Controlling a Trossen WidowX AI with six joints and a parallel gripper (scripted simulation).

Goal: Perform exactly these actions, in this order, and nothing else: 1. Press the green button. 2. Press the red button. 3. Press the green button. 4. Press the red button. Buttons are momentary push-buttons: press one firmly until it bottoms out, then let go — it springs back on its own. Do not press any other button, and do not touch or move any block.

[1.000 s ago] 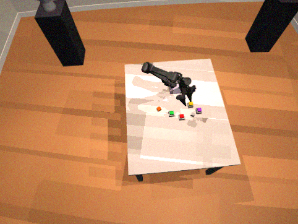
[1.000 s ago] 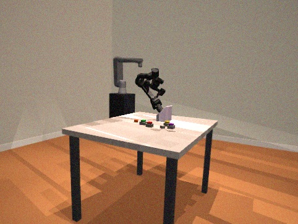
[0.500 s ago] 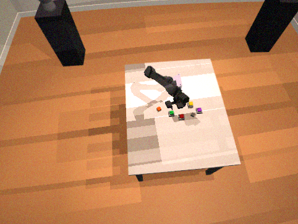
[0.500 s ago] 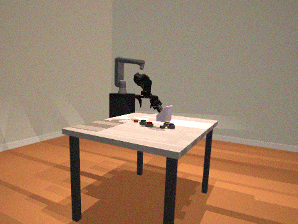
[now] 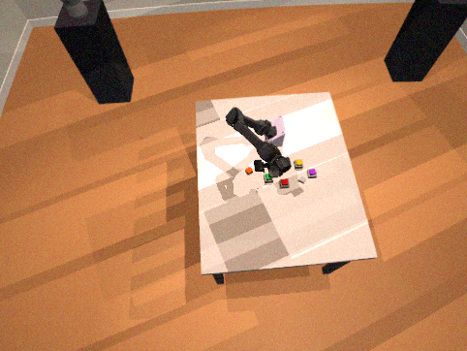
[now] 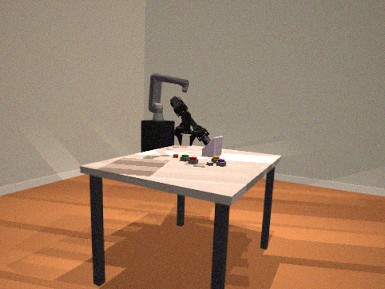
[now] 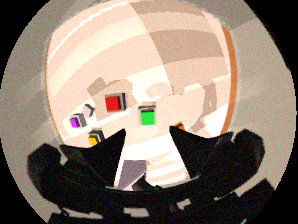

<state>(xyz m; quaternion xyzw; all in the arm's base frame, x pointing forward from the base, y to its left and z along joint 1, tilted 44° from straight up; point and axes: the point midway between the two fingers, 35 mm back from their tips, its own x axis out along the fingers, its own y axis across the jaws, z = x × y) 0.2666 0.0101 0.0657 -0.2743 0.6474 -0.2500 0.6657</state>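
The green button [image 5: 268, 177] [image 6: 184, 156] [image 7: 147, 117] sits on a dark square base. In the wrist view it lies just beyond the fingertips, centred between them. The red button [image 5: 284, 182] [image 6: 193, 159] [image 7: 113, 103] stands beside it, to the left in the wrist view. Both caps look raised. My gripper [image 5: 266, 169] [image 6: 186, 144] [image 7: 148, 129] is open and empty, fingers pointing down. It hangs above the table near the green button and touches nothing. None of the green or red cap is hidden in the wrist view.
A yellow button [image 5: 298, 162] [image 7: 93, 140] and a purple button [image 5: 312, 172] [image 7: 74, 122] stand to the left of the red one in the wrist view. A small grey block [image 5: 302, 179] [image 7: 90, 109] lies between red and purple. An orange block [image 5: 249, 171] [image 6: 176, 156] lies beside green. A lilac wedge [image 6: 212, 148] stands near the arm's base.
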